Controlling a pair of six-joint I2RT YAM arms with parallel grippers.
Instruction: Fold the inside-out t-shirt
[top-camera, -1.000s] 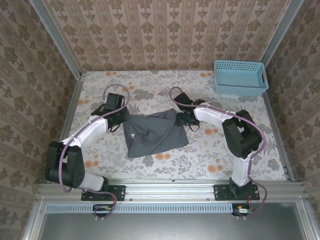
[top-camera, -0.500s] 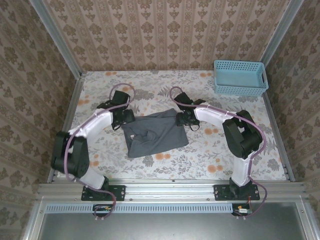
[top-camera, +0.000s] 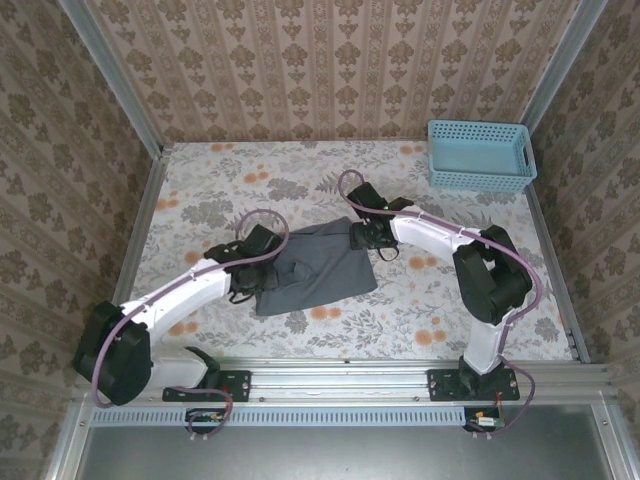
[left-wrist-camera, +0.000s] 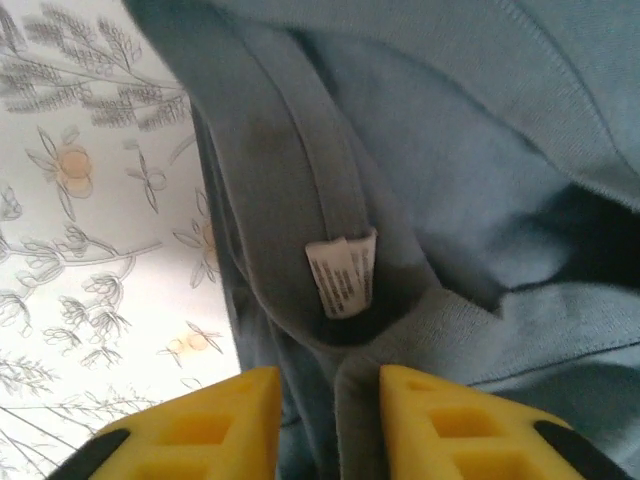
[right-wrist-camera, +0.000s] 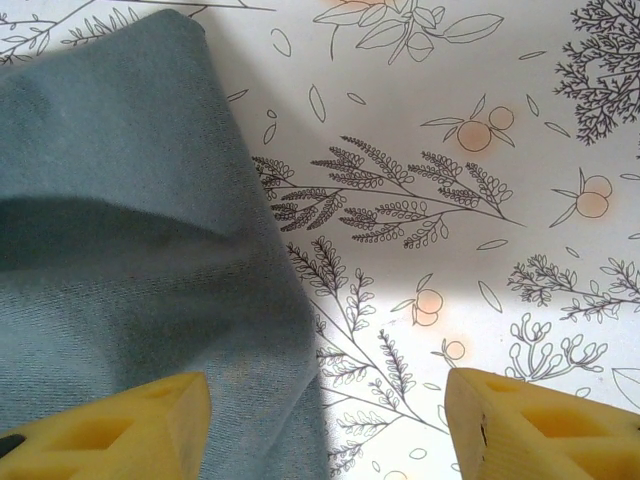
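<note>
nearest, the left claw (left-wrist-camera: 330, 400) sits at the near-left edge of the t-shirt (top-camera: 315, 265), by the collar. its fingers are narrow, with a fold of cloth between them below the white label (left-wrist-camera: 342, 275); whether it pinches i cannot tell. the t-shirt lies rumpled in the middle of the desk (top-camera: 420, 300), not yet folded. farther off, the right claw (right-wrist-camera: 325, 425) hangs wide and empty at the far-right edge. i judge this the spreading step; next, both claws need firm pinches.

The inside-out t-shirt (top-camera: 315, 265), plain slate-grey and thin, lies rumpled in a rough, skewed rectangle near the middle of the floral table (top-camera: 420, 300), with soft folds across it. Its collar band sits toward the left side (a small white label (left-wrist-camera: 340, 275) hangs there).
</note>
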